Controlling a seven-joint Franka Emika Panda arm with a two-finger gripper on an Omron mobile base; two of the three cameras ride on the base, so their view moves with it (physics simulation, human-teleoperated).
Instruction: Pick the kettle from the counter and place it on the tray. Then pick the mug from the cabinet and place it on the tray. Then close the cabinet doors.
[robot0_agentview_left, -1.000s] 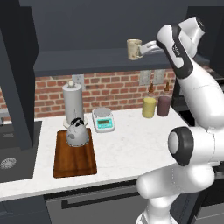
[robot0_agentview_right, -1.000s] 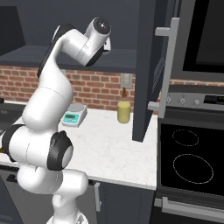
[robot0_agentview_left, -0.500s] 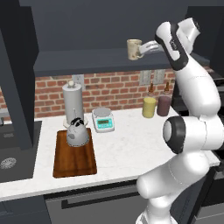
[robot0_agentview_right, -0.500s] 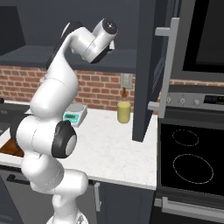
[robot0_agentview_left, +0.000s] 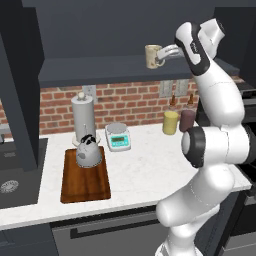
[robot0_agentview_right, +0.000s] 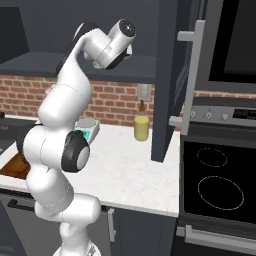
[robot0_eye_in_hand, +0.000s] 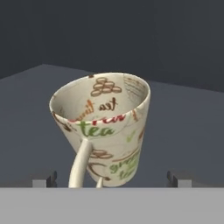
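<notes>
Cream mug (robot0_eye_in_hand: 104, 127) (tea lettering, handle toward camera) between wide-apart gripper (robot0_eye_in_hand: 111, 179) fingers.

The white counter (robot0_agentview_left: 145, 167) carries the tray (robot0_agentview_left: 85, 184), a paper-towel roll (robot0_agentview_left: 83, 118), a scale (robot0_agentview_left: 118, 137), a yellow bottle (robot0_agentview_left: 170, 122) and a maroon bottle (robot0_agentview_left: 187, 120). The mug (robot0_agentview_left: 151, 56) stands on the cabinet (robot0_agentview_left: 100, 71) shelf.

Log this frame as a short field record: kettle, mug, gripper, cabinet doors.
kettle: squat grey metal kettle sits on the dark reddish-brown wooden tray
mug: cream ceramic mug with printed lettering stands on the navy-grey cabinet shelf, handle toward the hand
gripper: gripper open, fingertips either side of the mug, not closed on it
cabinet doors: right door stands open
</notes>
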